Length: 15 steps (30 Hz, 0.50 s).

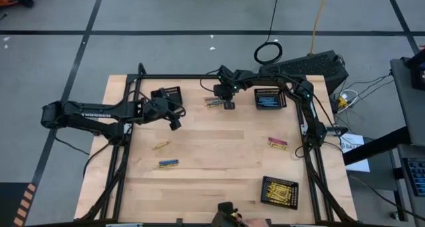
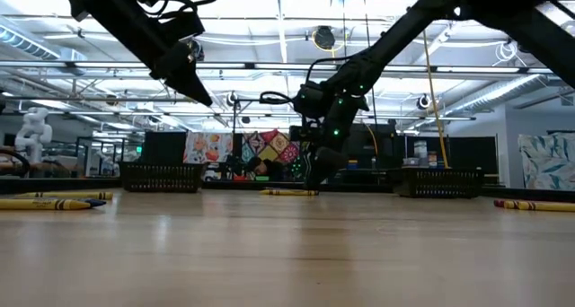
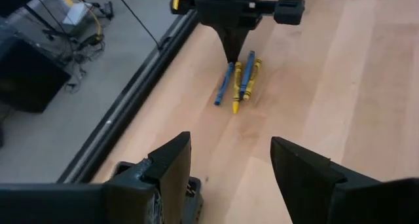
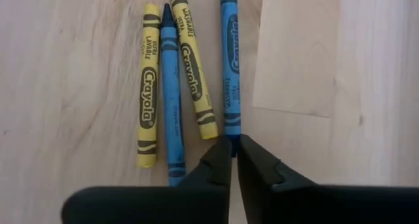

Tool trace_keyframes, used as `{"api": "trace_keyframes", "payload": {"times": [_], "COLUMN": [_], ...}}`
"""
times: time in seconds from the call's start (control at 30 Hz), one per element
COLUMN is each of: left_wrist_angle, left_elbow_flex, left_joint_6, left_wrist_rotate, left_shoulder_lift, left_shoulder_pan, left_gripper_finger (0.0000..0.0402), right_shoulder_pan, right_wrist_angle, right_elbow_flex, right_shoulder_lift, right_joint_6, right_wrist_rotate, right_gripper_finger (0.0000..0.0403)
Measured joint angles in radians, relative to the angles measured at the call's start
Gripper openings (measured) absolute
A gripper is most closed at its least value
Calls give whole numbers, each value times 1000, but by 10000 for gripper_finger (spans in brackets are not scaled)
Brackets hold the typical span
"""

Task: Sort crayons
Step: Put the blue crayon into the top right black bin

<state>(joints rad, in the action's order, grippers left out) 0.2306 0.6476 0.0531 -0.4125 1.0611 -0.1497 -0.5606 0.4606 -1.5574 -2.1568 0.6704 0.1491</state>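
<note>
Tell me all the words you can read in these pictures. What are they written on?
"Crayola" on the outer yellow crayon.
"Crayola" and "WASHABLE" on the slanted yellow crayon.
"Crayola" on the long blue crayon, whose end sits at the right end effector.
The darker blue crayon has print too faint to read.
"TROSSEN" in white lettering on the left arm.
</note>
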Motion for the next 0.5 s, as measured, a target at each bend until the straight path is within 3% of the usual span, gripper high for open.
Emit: {"api": "trace_keyframes", "payload": {"times": [0.17, 0.27, 0.5], "left_wrist_angle": [-3, -1, 10], "left_elbow_flex": [0, 0, 0], "left_joint_6": [5, -2, 12], "left_wrist_rotate": [-28, -46, -131], "left_shoulder_lift": [-16, -30, -39], "left_shoulder_pan": [0, 0, 0], "left_gripper_finger": [212, 212, 212], "right_shoulder_pan": [17, 31, 48], "right_wrist_angle": [48, 151, 678], "right_elbow_flex": [3, 0, 0], "right_shoulder_lift": [105, 213, 472], "right_joint_6": [-58, -112, -285], "right_wrist_rotate": [-113, -129, -226], "right_gripper_finger": [1, 0, 0]}}
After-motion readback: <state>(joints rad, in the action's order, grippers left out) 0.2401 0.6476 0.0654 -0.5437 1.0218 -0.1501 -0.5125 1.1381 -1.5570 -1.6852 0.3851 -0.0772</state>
